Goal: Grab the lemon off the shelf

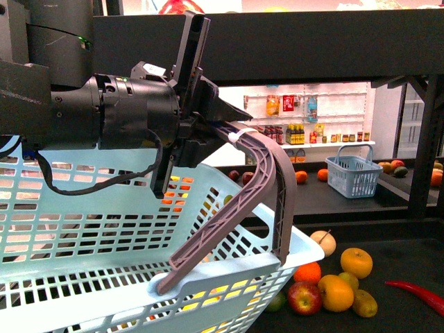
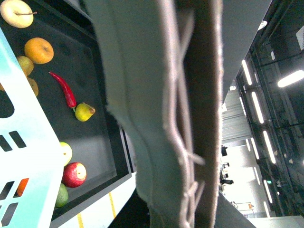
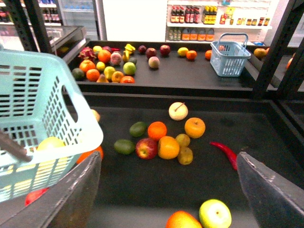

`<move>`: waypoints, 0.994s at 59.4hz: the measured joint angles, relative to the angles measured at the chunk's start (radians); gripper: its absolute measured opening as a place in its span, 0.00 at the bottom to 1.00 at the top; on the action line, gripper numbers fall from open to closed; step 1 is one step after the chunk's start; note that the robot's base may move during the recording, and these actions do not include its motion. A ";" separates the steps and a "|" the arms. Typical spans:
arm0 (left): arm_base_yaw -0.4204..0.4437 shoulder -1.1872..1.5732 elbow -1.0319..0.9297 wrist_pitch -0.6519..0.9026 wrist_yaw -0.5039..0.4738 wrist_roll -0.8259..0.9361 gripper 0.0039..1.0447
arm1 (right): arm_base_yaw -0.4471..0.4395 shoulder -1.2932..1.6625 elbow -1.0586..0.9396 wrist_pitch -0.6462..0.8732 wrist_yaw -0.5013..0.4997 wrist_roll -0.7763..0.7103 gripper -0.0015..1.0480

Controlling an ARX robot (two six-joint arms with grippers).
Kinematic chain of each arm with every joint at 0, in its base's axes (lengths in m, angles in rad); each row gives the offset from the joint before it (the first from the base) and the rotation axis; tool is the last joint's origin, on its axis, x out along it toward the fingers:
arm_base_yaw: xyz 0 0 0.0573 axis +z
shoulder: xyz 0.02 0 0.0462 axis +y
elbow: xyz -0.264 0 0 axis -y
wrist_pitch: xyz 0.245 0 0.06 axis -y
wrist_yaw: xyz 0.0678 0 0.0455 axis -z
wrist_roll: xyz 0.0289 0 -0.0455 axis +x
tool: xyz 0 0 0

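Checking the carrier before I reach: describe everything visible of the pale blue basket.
The pale blue basket is slotted plastic with a solid rim and a grey handle, raised. The left end effector grips the handle's top; the basket is tilted beside loose fruit on the black shelf deck. Yellow and orange produce shows through its slots.

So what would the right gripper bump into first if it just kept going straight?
Probably the yellow-green apple and orange fruit just ahead of the open right gripper; depth is unclear.
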 joint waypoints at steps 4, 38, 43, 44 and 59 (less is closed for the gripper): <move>0.002 0.000 0.000 0.000 -0.003 0.001 0.08 | -0.016 -0.114 -0.052 -0.004 -0.001 0.003 0.54; 0.000 0.000 0.000 0.000 0.000 -0.001 0.08 | -0.018 -0.404 -0.243 -0.096 -0.007 0.006 0.03; 0.000 0.000 0.000 0.000 -0.003 0.001 0.08 | -0.018 -0.412 -0.253 -0.096 -0.007 0.006 0.03; 0.000 0.000 0.000 0.000 -0.003 0.003 0.08 | -0.018 -0.414 -0.254 -0.096 -0.007 0.006 0.03; 0.000 0.000 0.000 0.000 -0.003 0.001 0.08 | -0.018 -0.455 -0.289 -0.090 -0.007 0.006 0.03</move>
